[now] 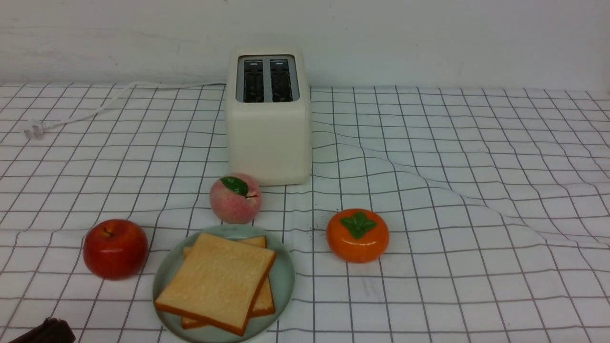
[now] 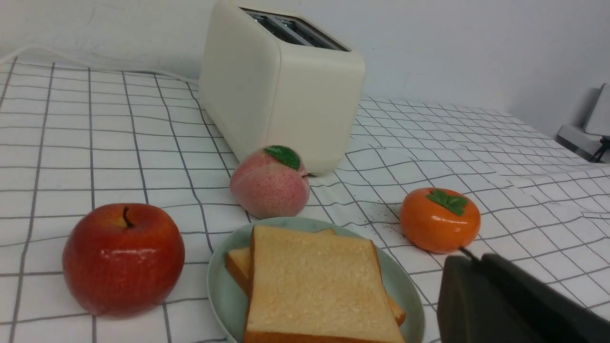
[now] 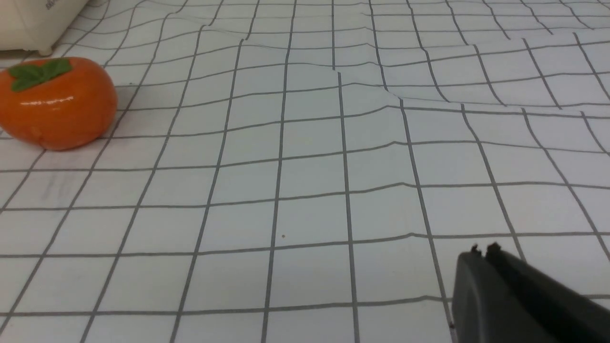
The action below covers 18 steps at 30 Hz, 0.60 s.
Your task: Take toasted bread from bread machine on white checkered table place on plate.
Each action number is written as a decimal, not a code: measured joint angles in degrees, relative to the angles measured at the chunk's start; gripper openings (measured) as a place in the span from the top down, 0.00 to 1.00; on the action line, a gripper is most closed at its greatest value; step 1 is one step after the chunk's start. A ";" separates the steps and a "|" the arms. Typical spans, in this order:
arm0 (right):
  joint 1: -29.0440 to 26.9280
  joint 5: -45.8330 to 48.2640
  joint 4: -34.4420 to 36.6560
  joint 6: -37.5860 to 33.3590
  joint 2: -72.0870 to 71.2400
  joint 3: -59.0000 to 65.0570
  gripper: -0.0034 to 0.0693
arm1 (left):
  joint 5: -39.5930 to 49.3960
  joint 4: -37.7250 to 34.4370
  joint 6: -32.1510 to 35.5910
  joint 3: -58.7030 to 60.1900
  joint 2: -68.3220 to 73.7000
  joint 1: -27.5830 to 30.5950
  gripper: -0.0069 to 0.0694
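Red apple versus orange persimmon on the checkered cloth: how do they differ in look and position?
The red apple is rounder and taller with a thin dark stem; the orange persimmon is squatter, topped by a green leafy cap. The red apple sits left of the plate, the orange persimmon to its right. Both are glossy, upright and clear of the plate.

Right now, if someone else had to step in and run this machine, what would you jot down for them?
Left gripper: fingers shut, holding nothing, raised near the plate.
Right gripper: fingers shut, empty, over bare cloth of the white checkered table.
Toasted bread: both slices stacked on the plate, the top one skewed.
Bread machine: at the back, both slots look empty.
Done: bread moved to the plate.
Left: nothing visible; the apple, peach and persimmon sit around the plate.
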 joint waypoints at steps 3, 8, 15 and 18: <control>0.00 0.00 0.05 0.00 0.00 0.00 0.95 | -0.06 0.00 0.00 0.00 0.00 0.00 0.88; 0.00 0.00 0.05 0.00 0.00 0.00 0.94 | -4.43 4.02 -1.72 0.59 0.00 0.36 0.91; 0.00 0.00 0.05 0.00 0.00 0.00 0.92 | -2.95 18.70 -14.19 0.62 -1.63 11.53 0.93; 0.00 0.00 0.05 0.00 0.00 0.00 0.92 | 0.03 23.82 -20.41 1.09 -3.46 14.63 0.93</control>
